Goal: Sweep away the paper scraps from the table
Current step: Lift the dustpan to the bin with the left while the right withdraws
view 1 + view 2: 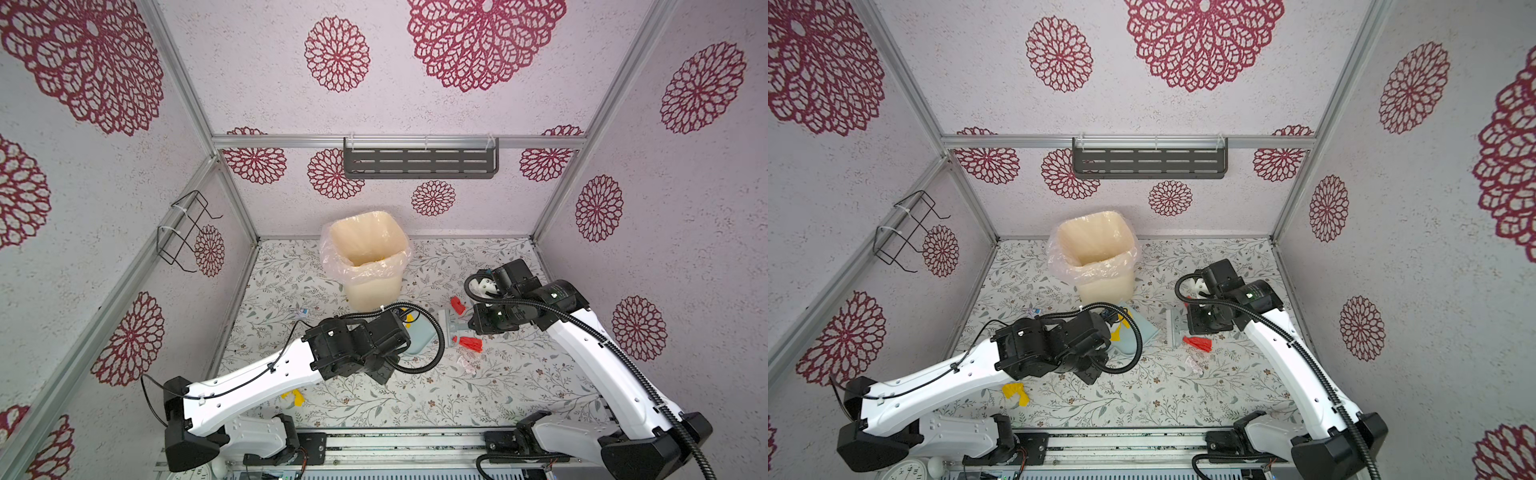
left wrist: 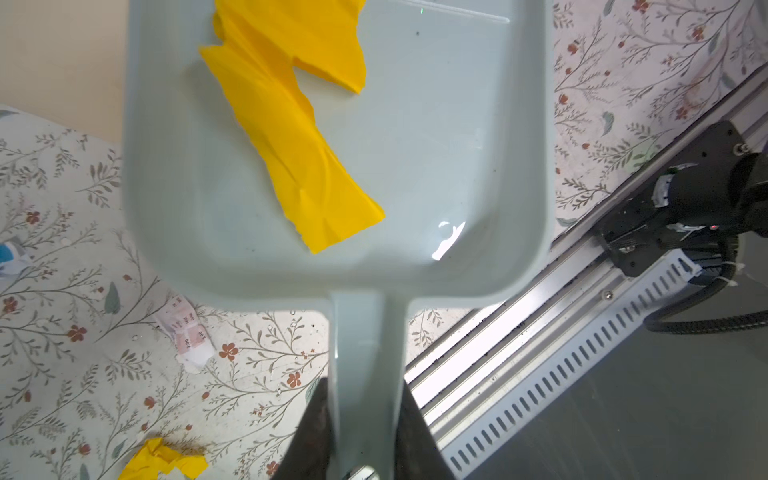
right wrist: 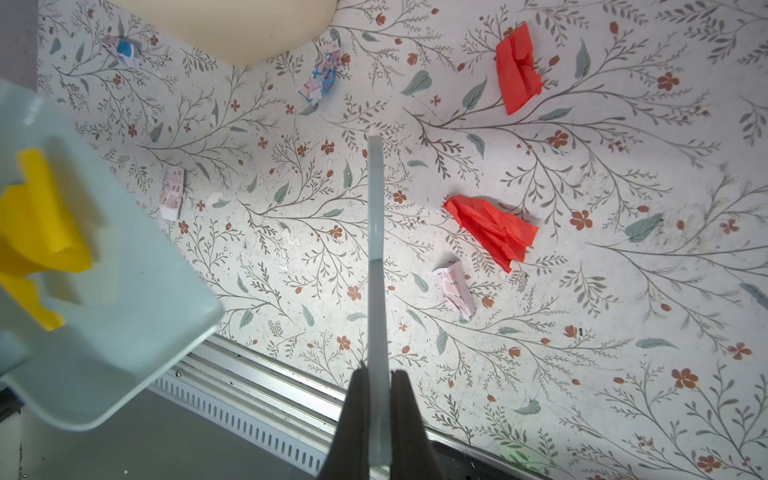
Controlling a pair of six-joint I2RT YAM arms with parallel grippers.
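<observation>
My left gripper is shut on the handle of the pale blue dustpan, which sits in front of the bin with a long yellow scrap in it. My right gripper is shut on the brush, seen edge-on and held over the table. Right of the brush lie two red paper scraps and a pinkish one. Another pinkish scrap lies beside the dustpan. A yellow scrap lies by the left arm.
A cream bin with a plastic liner stands at the back middle, with blue-and-white bits near its base. A metal rail runs along the table's front edge. A wire rack and a dark shelf hang on the walls.
</observation>
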